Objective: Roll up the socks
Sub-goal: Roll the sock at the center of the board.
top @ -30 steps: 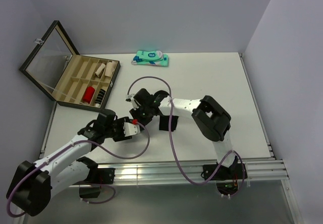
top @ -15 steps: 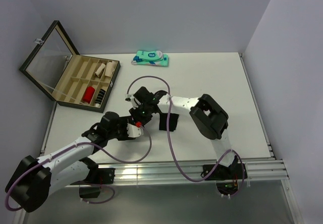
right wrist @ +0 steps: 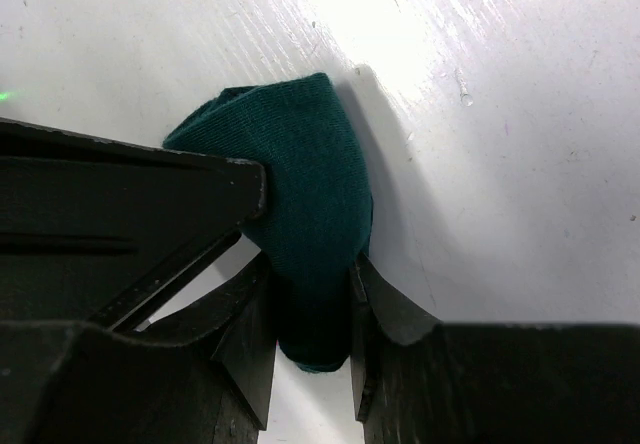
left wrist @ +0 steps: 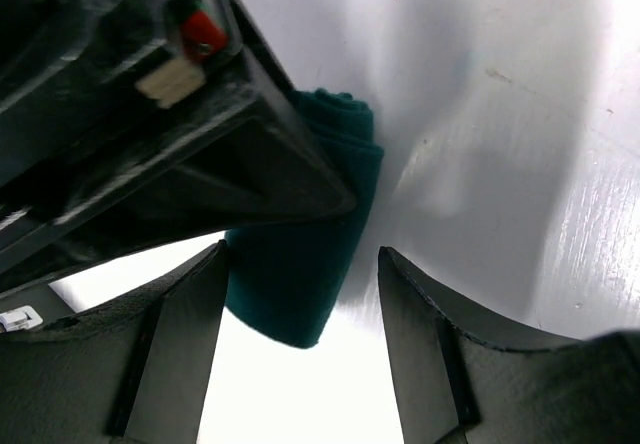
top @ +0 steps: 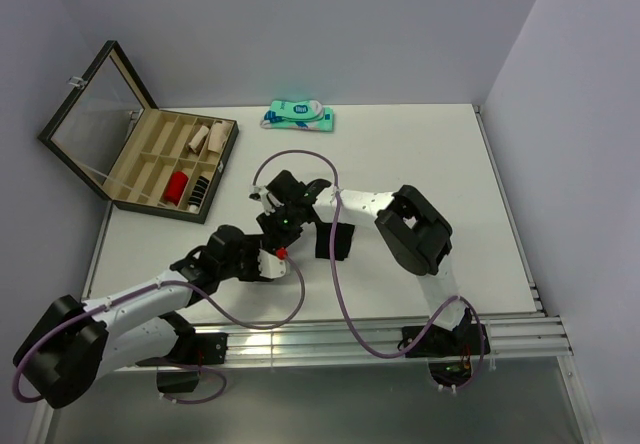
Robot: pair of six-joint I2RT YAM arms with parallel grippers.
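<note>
green sock pinched in right gripper, left gripper wide around its end

An open wooden box is set at ten o'clock on the counter, with a red roll and a beige roll kept inside. A teal packet is laid at twelve.

Bright overhead light; glare whitens the desk in both wrist views. The green sock throws a soft shadow.

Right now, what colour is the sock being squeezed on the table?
Dark green; the sock shows best in the right wrist view.
</note>
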